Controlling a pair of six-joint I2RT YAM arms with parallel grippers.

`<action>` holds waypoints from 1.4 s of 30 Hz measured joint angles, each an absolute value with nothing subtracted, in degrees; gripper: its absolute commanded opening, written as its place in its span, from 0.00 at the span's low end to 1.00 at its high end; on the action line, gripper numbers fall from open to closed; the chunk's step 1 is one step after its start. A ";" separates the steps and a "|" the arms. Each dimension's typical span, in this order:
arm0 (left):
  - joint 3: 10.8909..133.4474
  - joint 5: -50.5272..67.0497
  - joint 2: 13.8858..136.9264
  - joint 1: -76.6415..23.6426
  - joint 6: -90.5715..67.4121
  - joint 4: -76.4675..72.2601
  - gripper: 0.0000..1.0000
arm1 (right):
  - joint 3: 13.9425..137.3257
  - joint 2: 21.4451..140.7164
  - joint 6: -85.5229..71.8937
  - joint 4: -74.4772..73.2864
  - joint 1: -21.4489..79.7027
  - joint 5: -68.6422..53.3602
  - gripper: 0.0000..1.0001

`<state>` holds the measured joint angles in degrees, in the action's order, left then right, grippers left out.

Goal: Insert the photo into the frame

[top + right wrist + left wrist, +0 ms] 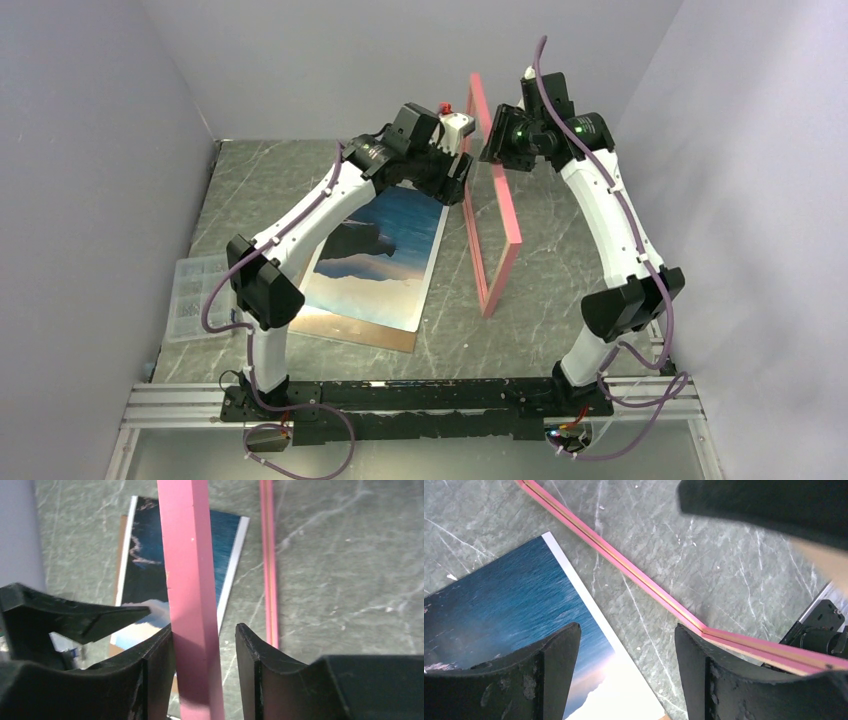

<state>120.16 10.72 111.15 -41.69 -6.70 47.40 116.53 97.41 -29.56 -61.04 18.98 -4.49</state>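
1. The frame (505, 205) stands on edge on the worktop (560, 250), just beside the flat photo (385, 250).
2. Right gripper (204, 630): jaws straddle the top rail, with one side gapped. Left gripper (625, 630): jaws spread, empty.
3. I'd firm that pinch before tipping the frame.

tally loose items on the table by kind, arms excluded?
Blue sea-and-cliffs rectangular photo print: 1
Flat brown backing board: 1
Pink-bordered rectangular picture frame: 1
Clear plastic compartment tray: 1
Total: 4

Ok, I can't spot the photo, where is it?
The photo lies flat, picture up, on the brown board, left of the upright frame in the top view.
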 measured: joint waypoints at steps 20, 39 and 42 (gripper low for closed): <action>93.32 7.53 107.07 -31.07 -0.91 39.22 0.78 | 101.45 91.35 -22.44 -62.87 13.10 14.90 0.25; 88.49 3.55 109.82 -29.85 4.29 32.97 0.78 | 86.08 89.86 -19.07 -58.67 13.98 18.98 0.21; 88.40 3.53 108.88 -27.59 4.38 32.97 0.78 | 86.08 91.68 -19.05 -57.78 14.74 18.90 0.21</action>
